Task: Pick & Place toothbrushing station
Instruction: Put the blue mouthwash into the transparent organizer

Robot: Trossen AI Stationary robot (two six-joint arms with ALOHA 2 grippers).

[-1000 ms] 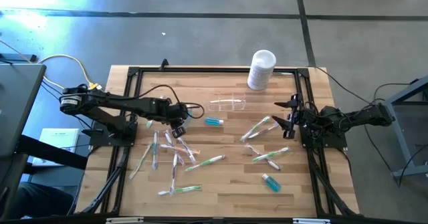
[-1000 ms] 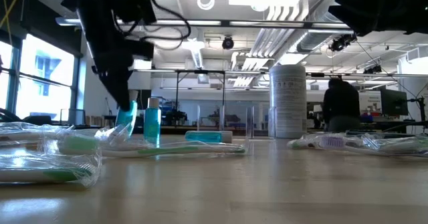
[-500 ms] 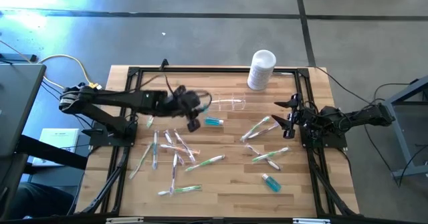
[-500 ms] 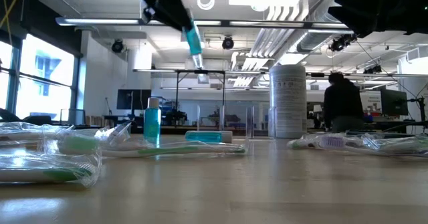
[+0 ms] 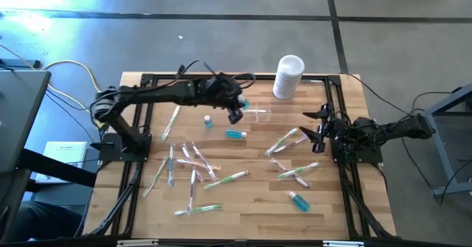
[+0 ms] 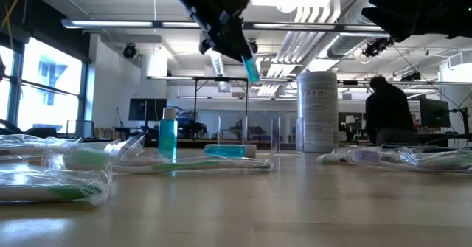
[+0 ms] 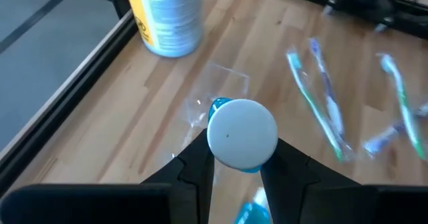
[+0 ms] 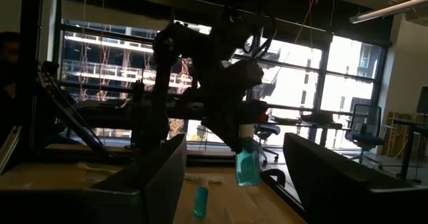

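Note:
The toothbrushing station, a clear plastic holder [image 5: 255, 114], stands on the table near its far edge; it also shows in the left wrist view [image 7: 224, 83]. My left gripper [image 5: 236, 111] hangs just left of and above the holder, shut on a small blue bottle with a white cap [image 7: 242, 133], which also shows in the low view [image 6: 251, 69]. My right gripper [image 5: 318, 133] waits open at the table's right side, empty. My left gripper pinches the blue bottle between its two fingers at its cap end [image 7: 227, 162]. The fingers [image 7: 198, 158] slant down from above and from the table's left. The bottle hangs tilted below them, bottom end lowest [image 6: 253, 76], clear of the table.
A white cylindrical container [image 5: 288, 76] stands at the far edge right of the holder. One blue bottle stands upright [image 5: 209, 119], one lies flat [image 5: 236, 134], another lies near the front right [image 5: 299, 200]. Several wrapped toothbrushes [image 5: 193, 169] lie scattered left and right [image 5: 289, 140].
My left gripper has lifted the blue bottle off the table among the left toothbrushes and carried it up and toward the table's far right, to beside the clear holder. The bottle is now clear of the table and tilted. My right arm has kept still.

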